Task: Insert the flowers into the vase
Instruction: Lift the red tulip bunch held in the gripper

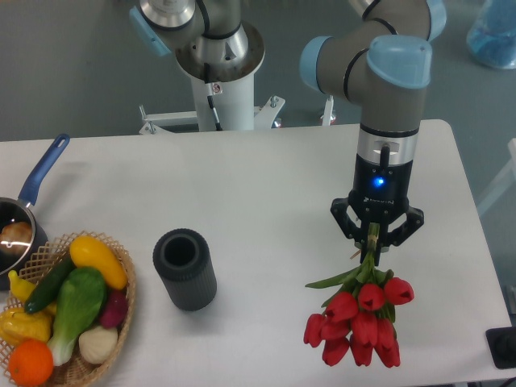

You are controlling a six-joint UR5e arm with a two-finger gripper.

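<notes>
The flowers point(359, 318), a bunch of red tulip buds with green leaves, hang or lie at the front right of the table with the buds toward the front edge. My gripper point(374, 236) points down at a slant and is shut on the tied stems just above the leaves. The vase point(185, 268), dark grey and ribbed, stands upright with its mouth open on the table, well to the left of the flowers and apart from the gripper. Nothing is in the vase.
A wicker basket point(125, 302) of toy vegetables and fruit sits at the front left corner. A blue-handled saucepan point(32, 189) is at the left edge behind it. The arm's base point(219, 72) stands behind the table. A dark object point(504, 347) is at the right front edge.
</notes>
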